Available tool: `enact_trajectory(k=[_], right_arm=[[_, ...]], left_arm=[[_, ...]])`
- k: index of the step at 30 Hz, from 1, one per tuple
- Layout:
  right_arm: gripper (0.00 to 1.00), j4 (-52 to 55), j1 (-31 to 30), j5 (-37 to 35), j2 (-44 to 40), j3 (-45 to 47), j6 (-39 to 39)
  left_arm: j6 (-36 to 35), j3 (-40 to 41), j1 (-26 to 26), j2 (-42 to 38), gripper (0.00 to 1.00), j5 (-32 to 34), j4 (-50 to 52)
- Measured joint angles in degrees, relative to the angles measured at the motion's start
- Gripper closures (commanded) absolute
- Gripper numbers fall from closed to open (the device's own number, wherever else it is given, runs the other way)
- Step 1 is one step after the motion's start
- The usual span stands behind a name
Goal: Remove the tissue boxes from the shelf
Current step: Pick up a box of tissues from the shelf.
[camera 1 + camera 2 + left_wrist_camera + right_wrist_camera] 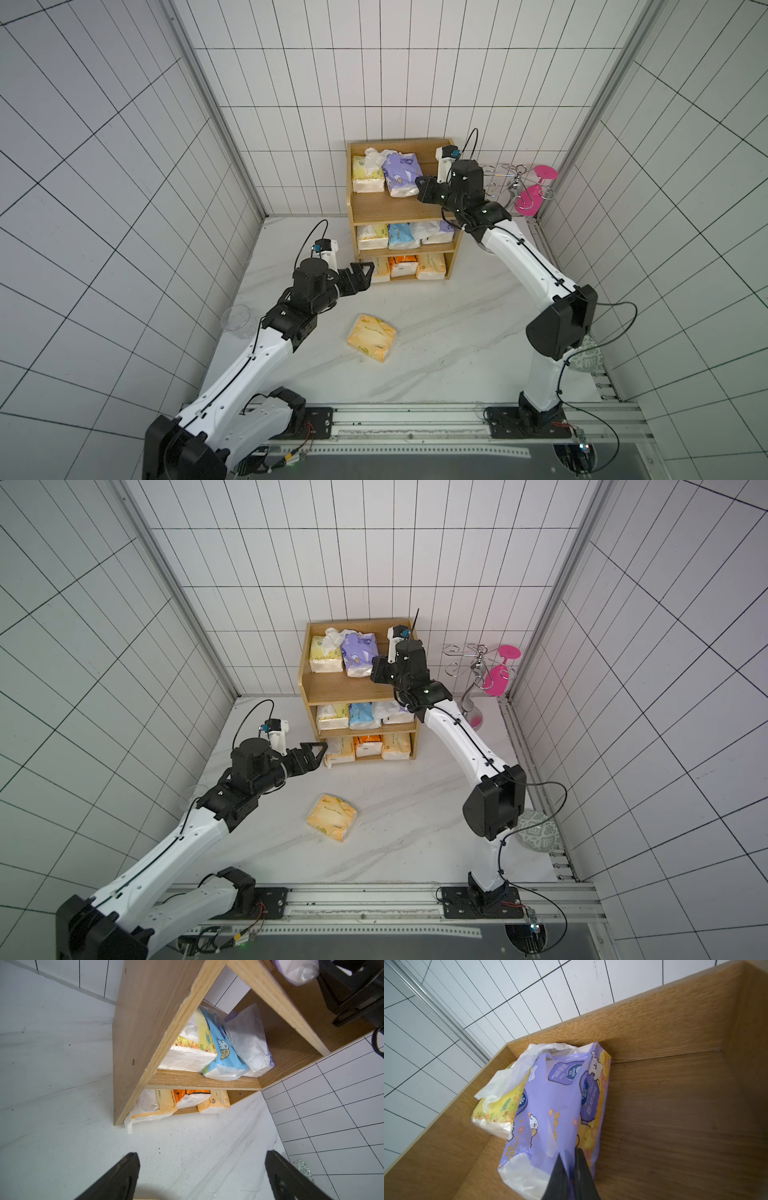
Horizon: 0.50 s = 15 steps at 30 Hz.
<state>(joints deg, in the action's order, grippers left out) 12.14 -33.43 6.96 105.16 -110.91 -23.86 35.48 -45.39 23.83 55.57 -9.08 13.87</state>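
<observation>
Since the right jaws are pinched together on the near end of the purple pack (550, 1105), what matters now is how that pack lies. Its long axis runs from the back wall of the shelf (386, 208) toward the open front, and the grip sits at the front end, toward the right-hand corner. The pack lies on the top tier, touching the pale yellow pack (366, 174) on its left, with loose white tissue sticking up between them at the back.

From the wrist view I think the jaws hold only a fold of wrapper, though some of the tissue block may be caught too. I judge that a pull along that axis, forward and slightly up, would clear the front edge without dragging the yellow neighbour.

The right arm is plainly the nearer one. The left jaws stand wide apart and empty, raised well above the table in front of the shelf's left side. One peach-orange pack (371, 336) already lies on the tabletop (457, 332).
</observation>
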Motion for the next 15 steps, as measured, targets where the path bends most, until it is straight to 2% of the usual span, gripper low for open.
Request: enact_trajectory(k=[8, 12, 15], right_arm=[[1.0, 2.4, -0.74, 0.24, -17.57, 12.92, 1.92], [1.0, 4.98, -2.38, 0.09, -26.67, 22.1, 3.82], [1.0, 7.67, -5.88, -0.46, -33.09, 29.4, 5.66]], left_arm=[[2.14, 0.76, 0.79, -7.21, 0.02, 0.2, 4.85], [4.02, 2.03, 4.31, -11.1, 0.02, 1.46, 8.68], [5.99, 4.11, 8.35, -14.34, 0.03, 4.09, 11.17]])
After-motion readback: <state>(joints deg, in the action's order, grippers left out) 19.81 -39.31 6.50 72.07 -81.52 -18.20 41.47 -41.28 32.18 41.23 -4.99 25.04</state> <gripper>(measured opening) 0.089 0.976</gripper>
